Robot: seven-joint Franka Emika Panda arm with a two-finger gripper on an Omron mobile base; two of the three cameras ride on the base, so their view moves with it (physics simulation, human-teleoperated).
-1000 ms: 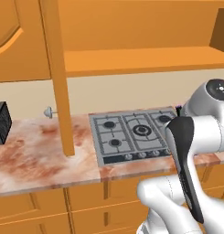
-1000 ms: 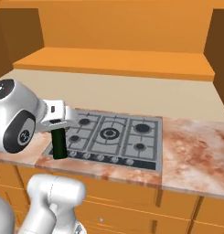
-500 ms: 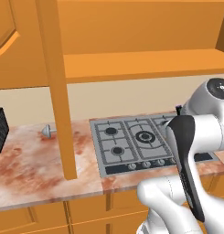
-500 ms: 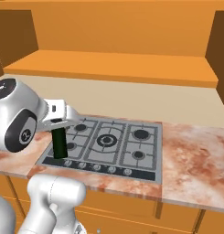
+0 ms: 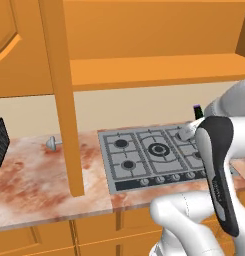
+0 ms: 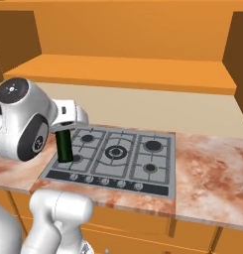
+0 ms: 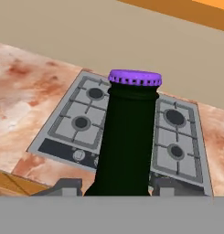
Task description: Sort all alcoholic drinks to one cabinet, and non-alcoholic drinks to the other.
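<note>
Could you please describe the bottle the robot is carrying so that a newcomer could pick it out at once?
Find the grey gas hob set in the reddish marble counter. Above its left side, the white arm's gripper holds a slim dark green-black glass bottle between its fingers. Its purple crimped cap sets it apart.

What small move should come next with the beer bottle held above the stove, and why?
Probably raise it toward the open cabinet shelf. The gripper is shut on the beer bottle, which hangs upright over the stove, well below the shelf. Lifting first should clear the shelf edge.
</note>
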